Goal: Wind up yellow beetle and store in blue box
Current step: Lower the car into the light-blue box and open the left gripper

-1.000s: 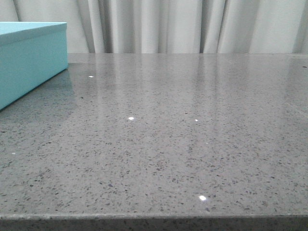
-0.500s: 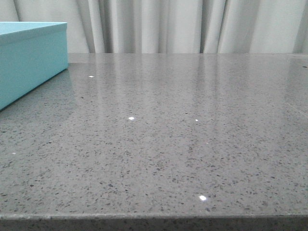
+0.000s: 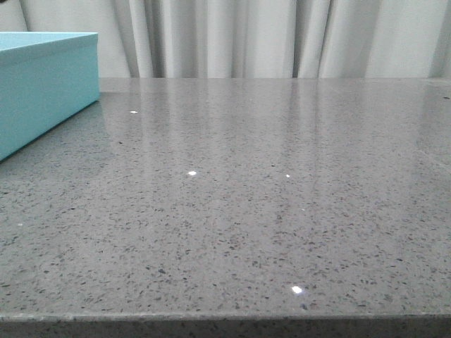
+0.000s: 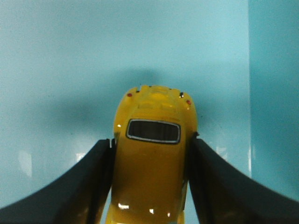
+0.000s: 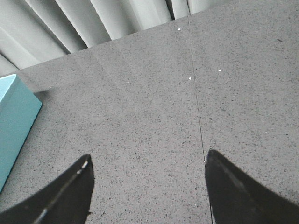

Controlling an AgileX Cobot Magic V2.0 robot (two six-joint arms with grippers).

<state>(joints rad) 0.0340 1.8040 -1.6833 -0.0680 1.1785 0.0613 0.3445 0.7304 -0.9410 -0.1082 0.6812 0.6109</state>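
Note:
In the left wrist view my left gripper point(image 4: 152, 142) is shut on the yellow beetle point(image 4: 154, 154), its black fingers point(image 4: 88, 182) pressed on both sides of the car. The car is inside the blue box point(image 4: 93, 56), over its turquoise floor; whether its wheels touch the floor is hidden. The blue box shows at the far left of the front view point(image 3: 42, 84) and in the right wrist view point(image 5: 14, 121). My right gripper point(image 5: 147, 161) is open and empty above the grey table, to the right of the box. Only a small dark bit of my left arm shows in the front view, at the top left corner.
A grey speckled stone table point(image 3: 246, 197) with a seam line point(image 5: 196, 93) fills the views. Pale curtains point(image 3: 282, 35) hang behind its far edge. An inner wall of the box point(image 4: 273, 93) stands close beside the car.

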